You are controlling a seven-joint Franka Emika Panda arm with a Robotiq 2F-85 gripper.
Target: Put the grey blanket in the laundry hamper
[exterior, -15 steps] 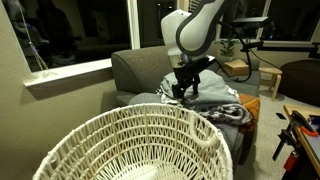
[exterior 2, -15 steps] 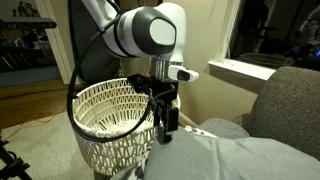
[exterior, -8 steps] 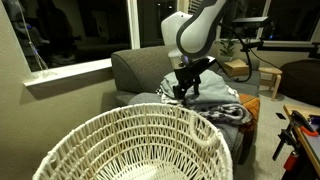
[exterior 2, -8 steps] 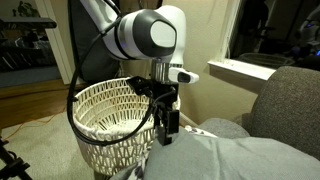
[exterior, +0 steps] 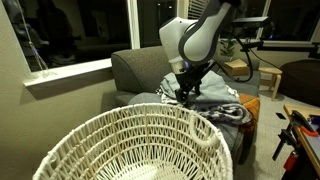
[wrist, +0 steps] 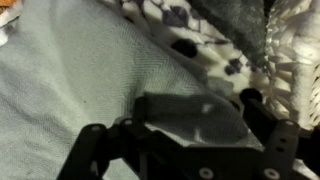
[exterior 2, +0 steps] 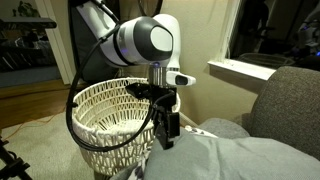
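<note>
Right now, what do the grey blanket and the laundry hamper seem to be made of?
The grey blanket looks like soft, matte textile, pale blue-grey; it lies in smooth folds. The laundry hamper seems to be cream rope or cord in an open weave with a thick rim; which fibre is unclear.

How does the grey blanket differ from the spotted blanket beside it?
The grey blanket is plain pale blue-grey; the spotted blanket is white with dark spots. In the wrist view the grey blanket fills most of the picture, the spotted blanket only a strip. Both are soft fabric, lying side by side.
</note>
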